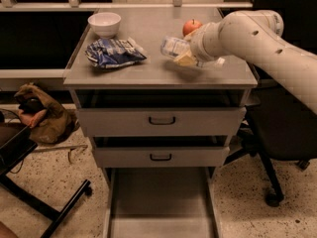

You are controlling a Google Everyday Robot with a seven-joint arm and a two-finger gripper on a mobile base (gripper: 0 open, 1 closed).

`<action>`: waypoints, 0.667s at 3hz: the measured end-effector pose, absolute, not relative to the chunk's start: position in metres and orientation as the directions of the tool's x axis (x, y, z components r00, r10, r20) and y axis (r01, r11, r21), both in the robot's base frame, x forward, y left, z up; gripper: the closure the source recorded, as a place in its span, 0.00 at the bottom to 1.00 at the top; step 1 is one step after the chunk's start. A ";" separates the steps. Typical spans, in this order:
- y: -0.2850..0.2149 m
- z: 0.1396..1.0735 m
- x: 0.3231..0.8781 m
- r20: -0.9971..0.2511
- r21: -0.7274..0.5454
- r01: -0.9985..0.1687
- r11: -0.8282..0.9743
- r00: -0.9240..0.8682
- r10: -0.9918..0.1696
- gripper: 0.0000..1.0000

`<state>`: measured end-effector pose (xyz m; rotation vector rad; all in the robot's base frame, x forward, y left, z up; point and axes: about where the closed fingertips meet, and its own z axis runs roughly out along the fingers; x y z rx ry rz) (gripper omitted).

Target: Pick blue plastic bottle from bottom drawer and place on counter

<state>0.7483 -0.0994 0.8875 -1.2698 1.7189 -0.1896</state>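
My gripper (190, 55) is over the right half of the counter (148, 71), at the end of the white arm that reaches in from the right. It is shut on the blue plastic bottle (174, 46), a small clear bottle that lies tilted on its side just above the counter top, its free end pointing left. A yellowish finger (185, 60) shows under the bottle. The bottom drawer (158, 202) is pulled out at the foot of the cabinet and its grey floor is bare.
On the counter are a white bowl (104, 23) at the back left, a blue-and-white snack bag (114, 52) in front of it, and a red apple (192, 26) behind the gripper. The two upper drawers are closed. A black office chair (277, 133) stands at the right and a brown bag (42, 115) lies on the floor at the left.
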 end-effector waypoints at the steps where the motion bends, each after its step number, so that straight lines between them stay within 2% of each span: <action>1: -0.101 0.888 0.748 -0.590 -0.607 -0.656 0.448 -0.006 -0.807 1.00; 2: -0.096 0.877 0.750 -0.604 -0.561 -0.706 0.432 -0.008 -0.797 1.00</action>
